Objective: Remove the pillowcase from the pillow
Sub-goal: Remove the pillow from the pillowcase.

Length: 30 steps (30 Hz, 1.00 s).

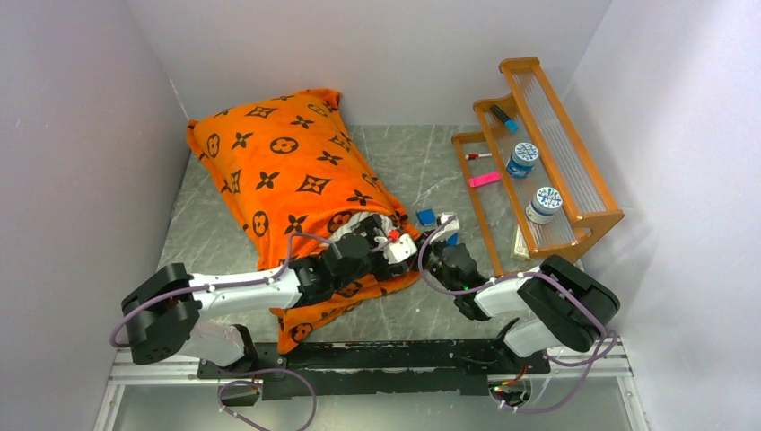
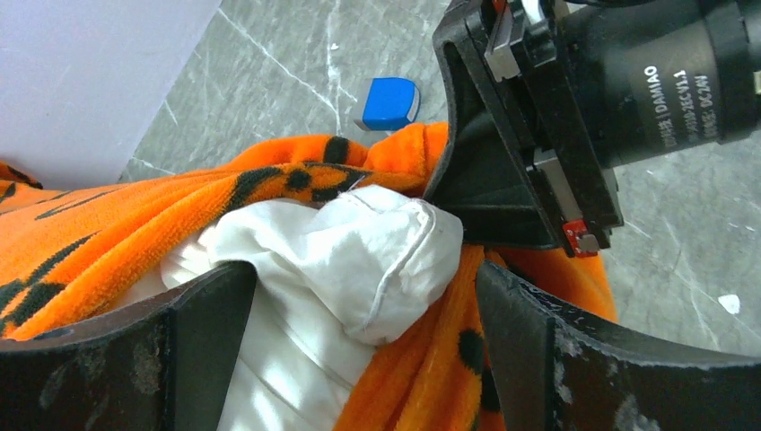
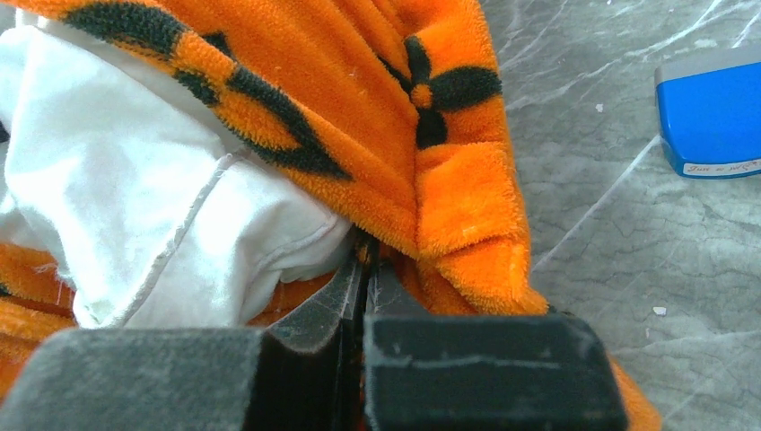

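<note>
The orange pillowcase (image 1: 278,162) with dark brown motifs lies across the left of the table, its open end towards the arms. A corner of the white pillow (image 1: 366,222) pokes out of that opening. My left gripper (image 1: 393,248) is open in the left wrist view (image 2: 365,274), its fingers on either side of the pillow corner (image 2: 359,260) and some pillowcase fabric (image 2: 108,233). My right gripper (image 1: 432,258) is shut in the right wrist view (image 3: 363,262) on the pillowcase hem (image 3: 359,90), right beside the pillow (image 3: 135,180). The right gripper's body (image 2: 520,135) sits close to the left one, and lower.
A small blue block (image 1: 425,216) lies on the table just beyond the opening and shows in the right wrist view (image 3: 709,117). A wooden stepped rack (image 1: 588,193) with jars and markers stands at the right. Walls close in on the left, back and right.
</note>
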Each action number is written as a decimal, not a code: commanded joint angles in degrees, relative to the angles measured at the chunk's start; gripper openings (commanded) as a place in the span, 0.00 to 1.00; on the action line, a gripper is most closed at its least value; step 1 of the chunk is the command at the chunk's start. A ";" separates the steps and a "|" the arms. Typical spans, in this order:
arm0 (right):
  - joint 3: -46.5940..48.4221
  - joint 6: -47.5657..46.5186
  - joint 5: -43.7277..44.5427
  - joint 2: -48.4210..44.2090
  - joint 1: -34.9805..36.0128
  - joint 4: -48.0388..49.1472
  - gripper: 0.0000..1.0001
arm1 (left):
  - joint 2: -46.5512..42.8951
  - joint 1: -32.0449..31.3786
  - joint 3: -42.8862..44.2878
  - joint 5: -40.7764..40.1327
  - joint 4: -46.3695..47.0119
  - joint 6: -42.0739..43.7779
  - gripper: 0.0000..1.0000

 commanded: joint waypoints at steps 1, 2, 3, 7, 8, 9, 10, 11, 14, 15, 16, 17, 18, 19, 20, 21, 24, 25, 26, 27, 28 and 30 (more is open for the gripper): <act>-2.61 -0.55 -1.49 -0.18 0.37 -4.89 0.00 | 2.38 -0.27 2.21 -4.52 6.13 1.85 0.96; -2.66 -0.60 -1.49 -0.39 0.33 -4.94 0.00 | 3.00 -0.24 2.53 -5.44 5.93 1.49 0.97; -2.74 -0.60 -1.39 -0.57 0.34 -5.11 0.00 | 3.60 -0.28 2.69 -6.33 6.04 1.16 0.97; -2.78 -0.81 -1.21 -1.22 0.42 -5.42 0.00 | 6.46 -0.23 3.35 -8.77 6.12 0.88 0.93; -2.77 -0.82 -1.26 -1.28 0.38 -5.32 0.00 | 7.52 -0.23 3.88 -9.25 5.80 0.68 0.92; -2.84 -0.80 -1.32 -1.29 0.39 -5.25 0.00 | 8.38 -0.24 4.32 -9.84 5.72 0.35 0.91; -2.87 -0.77 -1.50 -1.27 0.33 -5.15 0.00 | 9.32 -0.23 4.67 -10.45 5.98 0.08 0.89; -2.95 -0.79 -1.60 -1.29 0.36 -5.04 0.00 | 10.24 -0.23 4.97 -11.25 6.49 0.01 0.87; -2.97 -0.87 -1.91 -1.22 0.40 -4.72 0.00 | 11.49 0.12 5.79 -13.32 8.58 -0.63 0.78; -3.00 -0.85 -2.03 -1.18 0.34 -4.67 0.00 | 11.77 0.38 6.17 -13.52 9.06 -0.99 0.74; -3.03 -0.97 -2.19 -1.20 0.33 -4.59 0.00 | 12.13 0.71 6.59 -13.86 9.48 -1.62 0.70; -3.06 -0.99 -2.30 -1.20 0.34 -4.43 0.00 | 12.48 1.10 7.07 -14.25 9.85 -2.16 0.64; -3.03 -1.00 -2.42 -1.11 0.37 -4.40 0.00 | 12.80 1.50 7.68 -14.55 9.97 -2.70 0.59; -3.07 -0.99 -2.45 -1.11 0.33 -4.33 0.00 | 13.23 1.97 8.29 -14.87 9.95 -3.26 0.54; -3.12 -1.04 -2.50 -1.24 0.33 -4.31 0.00 | 13.49 2.40 8.97 -14.77 9.69 -3.72 0.48; -3.22 -1.12 -2.33 -1.33 0.33 -4.37 0.00 | 13.76 2.81 9.56 -14.50 9.52 -4.07 0.41; -3.35 -1.46 -1.95 -1.84 0.41 -4.87 0.00 | 14.31 3.64 10.98 -13.90 8.91 -4.72 0.15; -3.25 -1.66 -1.85 -2.08 0.35 -5.15 0.00 | 14.34 3.86 11.39 -14.02 8.48 -4.83 0.07; -3.21 -1.87 -1.76 -2.24 0.37 -5.46 0.00 | 14.16 4.07 11.86 -14.14 8.05 -5.21 0.05; -3.20 -2.01 -1.72 -2.40 0.41 -5.66 0.00 | 13.92 4.34 12.26 -14.08 7.47 -5.81 0.05; -3.30 -2.18 -1.57 -2.49 0.34 -5.71 0.00 | 13.46 4.60 12.82 -13.96 6.77 -6.50 0.05; -3.50 -2.46 -1.56 -2.61 0.33 -5.49 0.00 | 12.11 5.51 13.94 -13.49 5.29 -8.33 0.05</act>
